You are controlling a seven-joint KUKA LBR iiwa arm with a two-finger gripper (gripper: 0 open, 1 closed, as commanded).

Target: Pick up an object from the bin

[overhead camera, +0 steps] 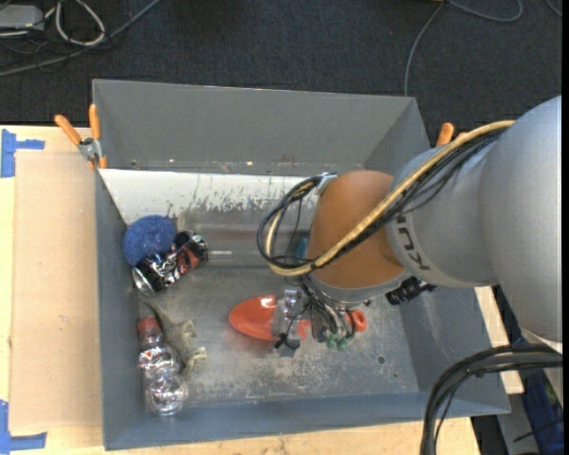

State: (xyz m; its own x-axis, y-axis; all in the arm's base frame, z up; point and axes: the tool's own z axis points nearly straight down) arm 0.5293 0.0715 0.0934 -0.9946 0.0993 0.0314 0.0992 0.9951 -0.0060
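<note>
Where end effector [287,337] hangs, orange scoop [251,318], mid-bin

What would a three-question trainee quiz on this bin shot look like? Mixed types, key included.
1. True or false: the crushed can lies right beside the blue round thing, on the left of the bin.
2. Which thing lies nearest the pincer?
A. the blue round thing
B. the orange-red flat thing
C. the crushed can
3. From which side of the view does the arm reach in?

Key: 1 true; 2 B; 3 the right.
</note>
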